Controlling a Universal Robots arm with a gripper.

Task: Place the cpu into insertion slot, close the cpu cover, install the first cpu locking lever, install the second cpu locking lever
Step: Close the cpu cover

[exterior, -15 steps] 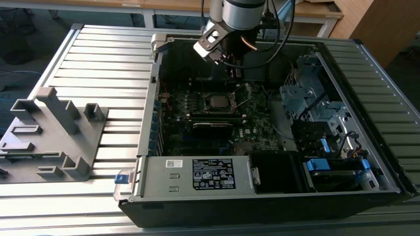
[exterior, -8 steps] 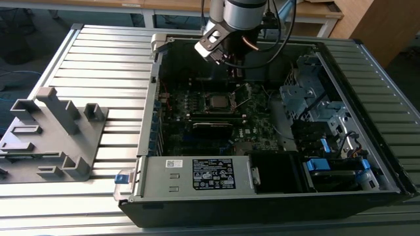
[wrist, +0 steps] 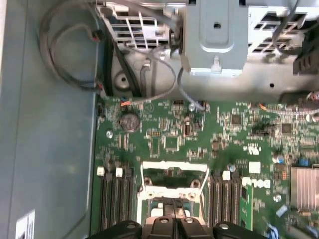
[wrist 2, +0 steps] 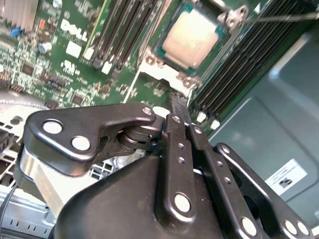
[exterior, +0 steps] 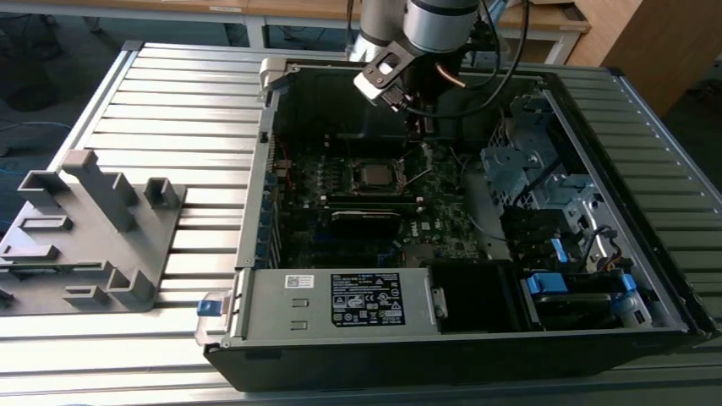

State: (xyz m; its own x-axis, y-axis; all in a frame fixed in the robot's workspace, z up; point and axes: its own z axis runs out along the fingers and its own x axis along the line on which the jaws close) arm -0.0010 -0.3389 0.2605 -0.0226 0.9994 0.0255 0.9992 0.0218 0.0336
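**cpu (wrist 2: 192, 41) down in its slot, gripper clenched empty beside it**

Gripper (wrist 2: 178, 102): fingers pressed together, nothing btwn them as far as the second wrist view shows. Tips hang just beside the silvery near end of the cpu cover (wrist 2: 159, 69); touching or a hair off, can't tell. Cover looks to stand open, up off the chip, w/ the dull grey top uncovered.

The cpu sits square in the insertion slot (exterior: 373, 175). On the exterior view's clock face that's btwn 7 and 8 o'clock from the gripper, on the green motherboard (exterior: 451, 194). A thin locking lever (wrist 2: 284, 17) sticks out past the socket's far corner; latched or not, can't tell. Dark memory slots (wrist 2: 249, 59) run alongside the socket.

Further out, the labelled power supply box (exterior: 338, 300) is at 6 o'clock from the slot. A grey fixture (exterior: 79, 228) is at 9 o'clock, outside the case, well apart.

Handling, my judgement:
- **cpu:** prob. light and stiff, w/ a smooth metal top, so slippery.
- **Fragile parts:** underside contacts and slot pins are prob. fragile.
- **Hold:** take the cpu by opposite edges only, keep it level, no sliding.
- **Cover & lever:** thin springy metal; press at the free end, not mid-frame.
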